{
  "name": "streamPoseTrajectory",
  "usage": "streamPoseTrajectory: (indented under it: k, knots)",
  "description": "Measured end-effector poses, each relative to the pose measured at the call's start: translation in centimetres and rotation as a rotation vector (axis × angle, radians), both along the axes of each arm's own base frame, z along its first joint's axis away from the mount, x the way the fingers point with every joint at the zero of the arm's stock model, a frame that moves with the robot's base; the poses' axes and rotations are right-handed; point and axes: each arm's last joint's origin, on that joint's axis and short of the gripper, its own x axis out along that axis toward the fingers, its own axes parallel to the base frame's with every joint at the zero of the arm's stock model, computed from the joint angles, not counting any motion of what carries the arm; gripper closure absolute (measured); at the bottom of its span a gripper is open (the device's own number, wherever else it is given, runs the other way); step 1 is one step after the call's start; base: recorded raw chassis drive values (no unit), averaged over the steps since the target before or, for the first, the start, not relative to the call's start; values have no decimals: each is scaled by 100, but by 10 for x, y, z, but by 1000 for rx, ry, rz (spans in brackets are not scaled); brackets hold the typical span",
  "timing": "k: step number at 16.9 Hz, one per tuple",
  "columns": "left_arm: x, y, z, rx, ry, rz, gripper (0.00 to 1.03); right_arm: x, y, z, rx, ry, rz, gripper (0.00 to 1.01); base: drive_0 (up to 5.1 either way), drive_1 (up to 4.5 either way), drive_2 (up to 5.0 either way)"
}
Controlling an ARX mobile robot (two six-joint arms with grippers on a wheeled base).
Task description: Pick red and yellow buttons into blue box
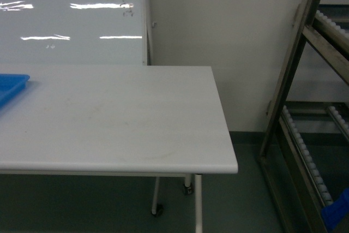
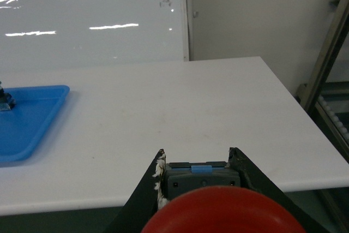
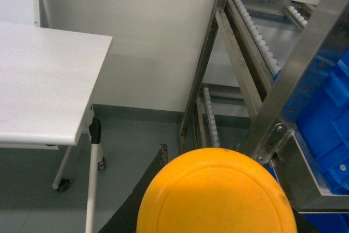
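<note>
Three views logged. Head view: white rectangular table (image 1: pixel 109 118); corner of a shallow blue plastic tray (image 1: pixel 10 87) at 9 o'clock; grey metal roller rack (image 1: pixel 305 107) at 3 o'clock; neither arm visible.

Left wrist view: left gripper (image 2: pixel 197 163) clamps the round red-capped push-button (image 2: pixel 223 211) at 6 o'clock, above the table.

Right wrist view: right gripper (image 3: pixel 163 159) carries the round yellow-capped push-button (image 3: pixel 215 192) at 6 o'clock, jaws mostly hidden; bright-blue plastic crate (image 3: pixel 327 118) sits in the rack at 3 o'clock.
</note>
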Motion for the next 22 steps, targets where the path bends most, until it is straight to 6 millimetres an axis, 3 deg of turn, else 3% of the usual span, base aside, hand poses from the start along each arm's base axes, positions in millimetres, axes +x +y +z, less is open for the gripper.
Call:
streamPoseTrajectory:
  k: [22]
  knots:
    - [0,0,0,0,1,0,76,0,0,0,1,-1,0,75,488,-348,-112]
